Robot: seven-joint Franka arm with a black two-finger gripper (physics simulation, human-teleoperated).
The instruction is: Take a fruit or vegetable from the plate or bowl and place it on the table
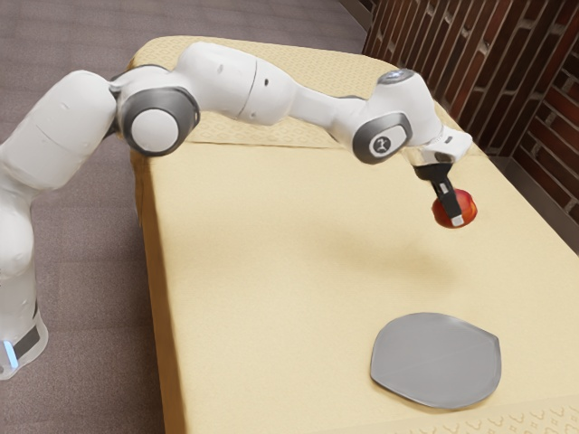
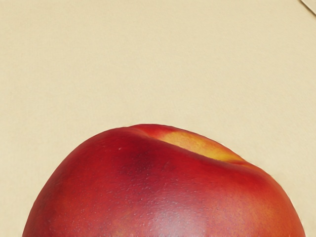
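Note:
My gripper [image 1: 455,214] is shut on a red nectarine [image 1: 468,204], held up above the yellow-covered table toward the exterior view's right. The near finger lies across the fruit's side; the far one is hidden behind it. In the wrist view the nectarine [image 2: 163,192] looms large, red with a yellow-orange patch along its crease. A flat grey plate [image 1: 436,360] rests on the table, apart from the fruit and nearer the exterior camera, with nothing on it.
Pale yellow cloth covers the table [image 1: 271,298], stretching around the plate and beneath the arm. A brick wall [image 1: 452,54] stands past the table's far right edge in the exterior view. Some thin edge [image 2: 310,8] cuts the wrist view's corner.

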